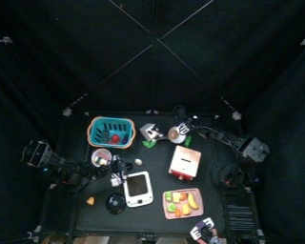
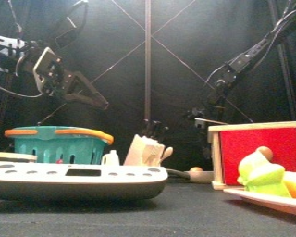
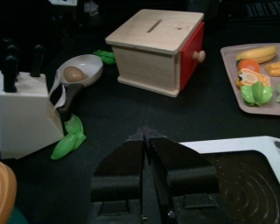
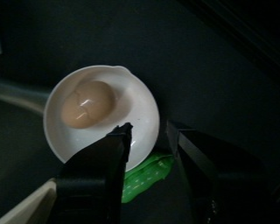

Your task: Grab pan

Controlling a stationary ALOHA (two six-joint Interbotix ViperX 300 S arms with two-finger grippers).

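Observation:
The pan [image 4: 98,107] is small and round, with a whitish rim and a white inside holding an egg-like lump. In the top view the pan [image 1: 175,134] lies at the table's back middle, right of the knife block. My right gripper [image 4: 150,131] is open and low over it, one jaw inside the rim and one outside, so the rim sits between the jaws. The right gripper also shows in the top view [image 1: 183,127]. The pan also shows in the left wrist view [image 3: 74,72]. My left gripper [image 3: 149,138] is shut and empty above the white scale [image 3: 241,171].
A teal basket [image 1: 111,129] stands at the back left, with a white knife block [image 1: 149,134] beside the pan. A wooden box with a red front [image 1: 183,163] is mid-table. A tray of toy food [image 1: 183,203] is at the front right. Green bits [image 3: 70,140] lie by the block.

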